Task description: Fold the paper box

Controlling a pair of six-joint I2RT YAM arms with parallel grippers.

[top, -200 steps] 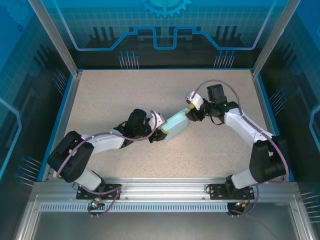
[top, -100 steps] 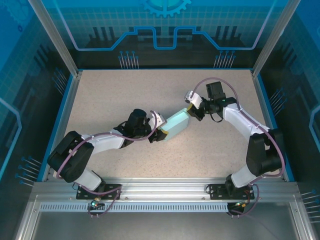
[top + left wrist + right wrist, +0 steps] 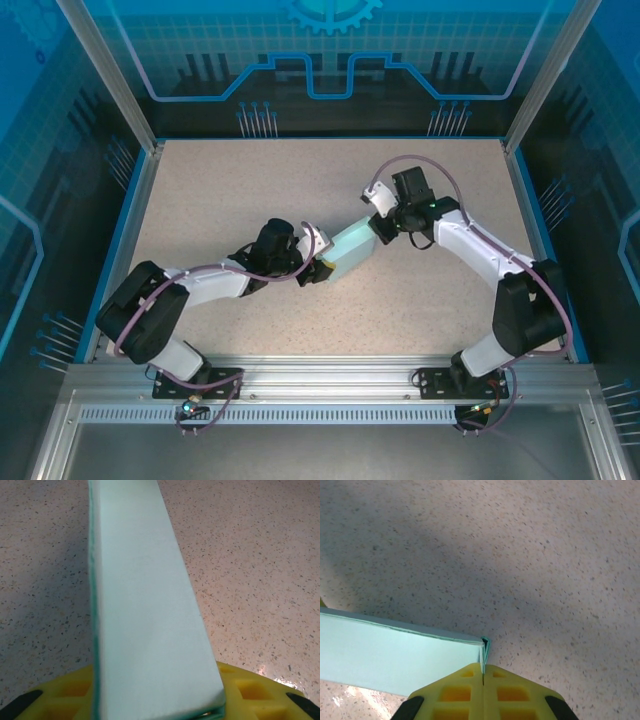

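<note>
Between right jaws, paper box [image 3: 395, 652] corner

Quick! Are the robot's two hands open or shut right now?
The left gripper is shut on one end of the paper box.
The right gripper is shut on the other end.

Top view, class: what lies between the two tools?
The box spans the gap, one end held in the left tool, the other in the right tool; the top view shows this.
</note>
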